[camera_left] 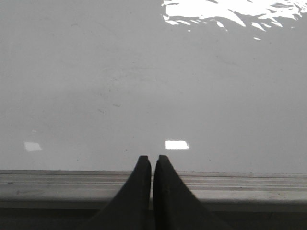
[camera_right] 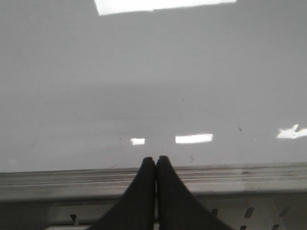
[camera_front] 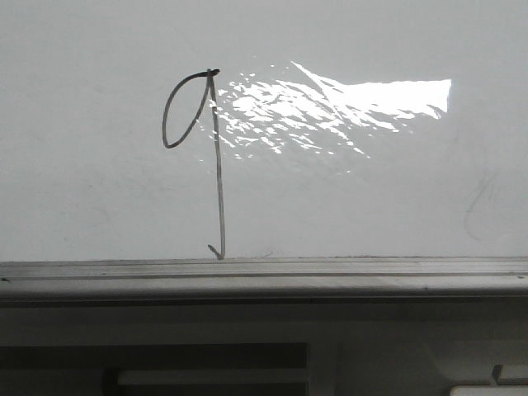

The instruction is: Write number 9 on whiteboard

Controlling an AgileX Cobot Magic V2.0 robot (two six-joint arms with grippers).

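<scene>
The number 9 (camera_front: 218, 165) is drawn on the whiteboard (camera_front: 371, 198) in the front view: a narrow oval loop at upper left, a long straight stem and a tiny hook just above the grey ledge (camera_front: 264, 276). No gripper shows in the front view. In the left wrist view my left gripper (camera_left: 152, 158) is shut and empty, its black fingers in front of the ledge (camera_left: 57, 184), facing bare board (camera_left: 144, 86). In the right wrist view my right gripper (camera_right: 155, 159) is shut and empty, over the ledge (camera_right: 249, 179), facing bare board (camera_right: 153, 72). No pen is in view.
A bright glare patch (camera_front: 330, 107) lies right of the 9's loop. A faint grey smudge (camera_front: 483, 206) marks the board at right. Below the ledge is a dark slotted frame (camera_front: 165, 359). Slotted metal (camera_right: 249, 213) shows under the right gripper.
</scene>
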